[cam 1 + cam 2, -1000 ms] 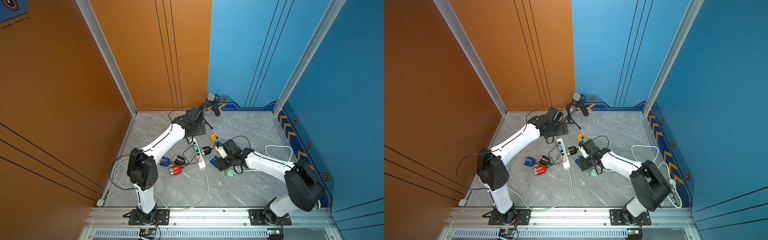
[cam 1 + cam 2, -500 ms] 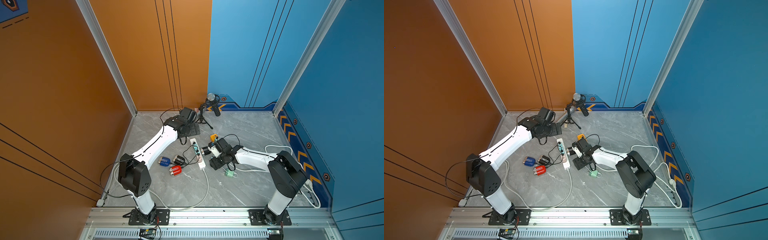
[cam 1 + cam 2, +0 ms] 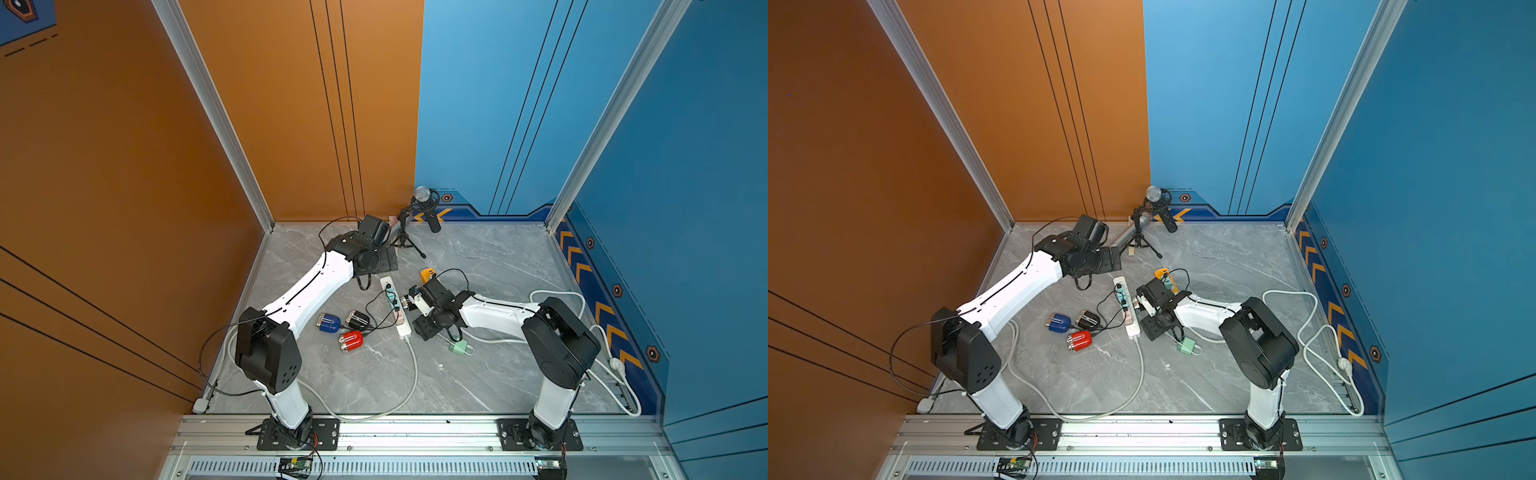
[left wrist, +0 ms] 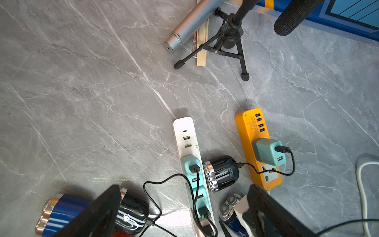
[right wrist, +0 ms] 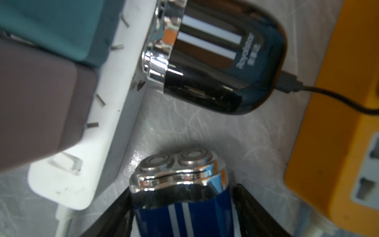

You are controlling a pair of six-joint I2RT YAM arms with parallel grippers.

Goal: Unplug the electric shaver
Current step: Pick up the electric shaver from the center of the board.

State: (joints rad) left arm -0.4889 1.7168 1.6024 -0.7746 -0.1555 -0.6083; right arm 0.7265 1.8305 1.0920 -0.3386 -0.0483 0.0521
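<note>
Left end effector [image 4: 183,187]: wide apart, holding nothing.
Right end effector [image 5: 181,188]: closing around the blue shaver [image 5: 184,215].
Blue shaver: next to the white power strip [image 5: 114,98].

Twin top views high above the floor [image 3: 478,374]; wrist cameras close over one white power strip [image 4: 184,125].

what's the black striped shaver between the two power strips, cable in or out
In: a black plug sits in the black shaver's rear end.
</note>
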